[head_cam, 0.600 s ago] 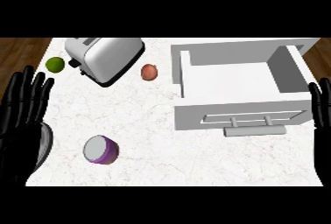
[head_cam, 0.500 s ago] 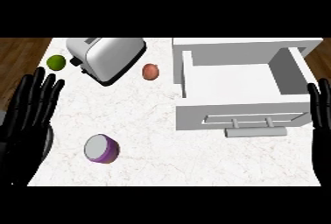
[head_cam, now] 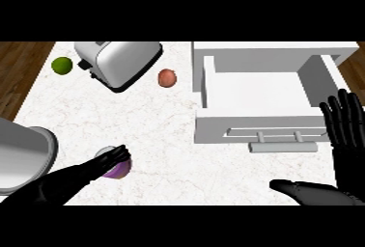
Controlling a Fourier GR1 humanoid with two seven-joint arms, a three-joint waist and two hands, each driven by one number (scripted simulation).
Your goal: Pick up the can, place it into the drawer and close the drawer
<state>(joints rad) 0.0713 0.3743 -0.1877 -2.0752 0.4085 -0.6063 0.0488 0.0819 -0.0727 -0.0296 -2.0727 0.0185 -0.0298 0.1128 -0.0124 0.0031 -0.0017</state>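
purple can (head_cam: 118, 171) stands upright near the counter's (head_cam: 157, 135) front edge, grey top up; left hand (head_cam: 80, 175) lays straight fingers across it; right hand (head_cam: 345, 130) rests open.

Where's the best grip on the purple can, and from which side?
Wrap the can's curved purple side wall, coming from its lower left, where the left hand reaches over it. It looks upright, grey lid up, so the round wall offers opposing faces for fingers and thumb.

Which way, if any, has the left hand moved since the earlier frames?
Yes: the left hand swung rightward from the counter's left edge; it now reaches the purple can.
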